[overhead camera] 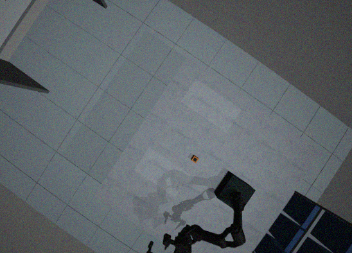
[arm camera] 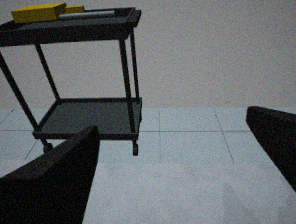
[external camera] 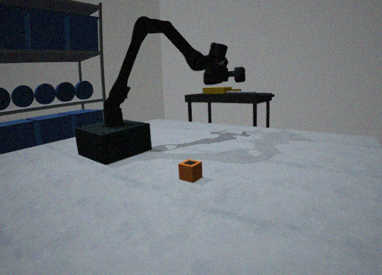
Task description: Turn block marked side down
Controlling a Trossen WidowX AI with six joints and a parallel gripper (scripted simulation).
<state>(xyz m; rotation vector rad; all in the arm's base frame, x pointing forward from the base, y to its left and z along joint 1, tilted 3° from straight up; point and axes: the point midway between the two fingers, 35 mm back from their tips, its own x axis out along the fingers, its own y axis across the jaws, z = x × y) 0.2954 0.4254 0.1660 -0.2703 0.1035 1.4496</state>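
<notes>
A small orange block (overhead camera: 194, 158) (external camera: 190, 171) rests flat on the pale table (overhead camera: 205, 117) (external camera: 146, 225). Its upper face shows a dark square inside an orange border; the two sides seen in the exterior view are plain orange. Its underside is hidden. My gripper (external camera: 226, 75) (arm camera: 173, 123) is open and empty, raised high above the table, beyond the block in the exterior view. In the top view it is at the bottom edge, partly cut off. The wrist view shows both fingers wide apart and no block.
The arm's dark base box (overhead camera: 237, 189) (external camera: 115, 144) stands on the table near the block. A dark cart (external camera: 230, 97) (arm camera: 90, 117) with a yellow item (external camera: 217, 90) (arm camera: 39, 12) on top stands beyond the table. A shelf with blue bins (external camera: 45, 33) is at the left.
</notes>
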